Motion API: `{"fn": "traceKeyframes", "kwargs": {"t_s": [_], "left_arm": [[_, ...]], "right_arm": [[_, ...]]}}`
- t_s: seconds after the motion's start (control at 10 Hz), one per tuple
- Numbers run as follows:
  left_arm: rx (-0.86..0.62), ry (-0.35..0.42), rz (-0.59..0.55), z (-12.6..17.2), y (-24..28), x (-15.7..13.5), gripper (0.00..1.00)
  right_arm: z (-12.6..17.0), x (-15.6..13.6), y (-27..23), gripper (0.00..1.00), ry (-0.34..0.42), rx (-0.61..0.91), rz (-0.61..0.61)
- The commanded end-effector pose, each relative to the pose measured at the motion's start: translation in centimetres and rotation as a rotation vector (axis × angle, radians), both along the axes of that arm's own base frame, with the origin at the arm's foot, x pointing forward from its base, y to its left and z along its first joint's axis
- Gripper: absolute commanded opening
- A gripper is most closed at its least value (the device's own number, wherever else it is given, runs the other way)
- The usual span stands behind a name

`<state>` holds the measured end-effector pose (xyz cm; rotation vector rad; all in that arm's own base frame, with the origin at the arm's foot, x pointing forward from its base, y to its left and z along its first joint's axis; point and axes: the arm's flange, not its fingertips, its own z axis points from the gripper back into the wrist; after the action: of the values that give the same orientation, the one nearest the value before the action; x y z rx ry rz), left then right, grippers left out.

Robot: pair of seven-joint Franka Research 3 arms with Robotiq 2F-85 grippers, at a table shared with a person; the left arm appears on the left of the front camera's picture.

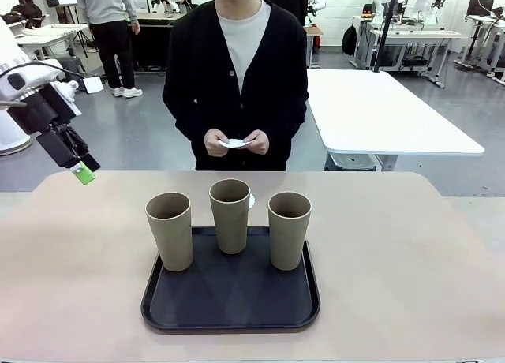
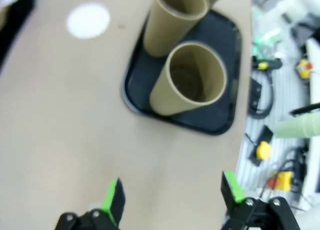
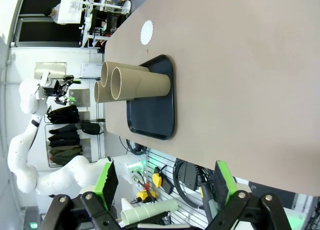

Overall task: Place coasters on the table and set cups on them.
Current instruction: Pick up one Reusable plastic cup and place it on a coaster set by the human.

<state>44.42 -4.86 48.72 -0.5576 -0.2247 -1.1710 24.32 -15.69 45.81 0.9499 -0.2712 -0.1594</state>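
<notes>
Three tall beige cups stand on a black tray [image 1: 230,304]: left cup [image 1: 170,230], middle cup [image 1: 230,215], right cup [image 1: 289,230]. One white coaster [image 1: 252,200] lies on the table [image 1: 394,260] behind the middle cup, mostly hidden; it shows whole as the coaster [image 2: 88,20] and the coaster [image 3: 146,32]. The person's hands hold more white coasters [image 1: 235,143] at the far edge. My left gripper [image 1: 80,162] hovers open over the far left corner, its jaws empty [image 2: 172,195], with a cup [image 2: 192,80] ahead. My right gripper [image 3: 165,182] is open and empty, off the table's side.
The tray [image 2: 222,117] sits at the near middle of the table. A white rectangular table [image 1: 379,110] stands behind the person on the right. Tools and cables [image 2: 265,150] lie on a shelf beside the table edge. The tabletop left and right of the tray is bare.
</notes>
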Motion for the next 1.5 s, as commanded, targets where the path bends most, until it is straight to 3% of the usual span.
{"fn": "traceKeyframes", "kwargs": {"t_s": [0.0,0.5,1.1,1.2,1.4], "left_arm": [[-0.15,0.024,-0.11,-0.5,1.9,0.0,1.0],[-0.379,0.045,-0.245,-3.3,1.9,-0.1,1.0],[-0.467,0.088,-0.329,-7.0,1.6,-0.7,1.0],[-0.492,0.077,-0.332,-7.7,1.3,-0.8,1.0],[-0.502,-0.038,-0.283,-9.1,0.9,-0.8,1.0]], "right_arm": [[-0.1,0.1,-0.1,1.0,-0.018,0.019,0.01],[-0.1,0.1,-0.1,1.0,-0.018,0.019,0.01],[-0.1,0.1,-0.1,1.0,-0.018,0.019,0.01],[-0.1,0.1,-0.1,1.0,-0.018,0.019,0.01],[-0.1,0.1,-0.1,1.0,-0.018,0.019,0.01]]}}
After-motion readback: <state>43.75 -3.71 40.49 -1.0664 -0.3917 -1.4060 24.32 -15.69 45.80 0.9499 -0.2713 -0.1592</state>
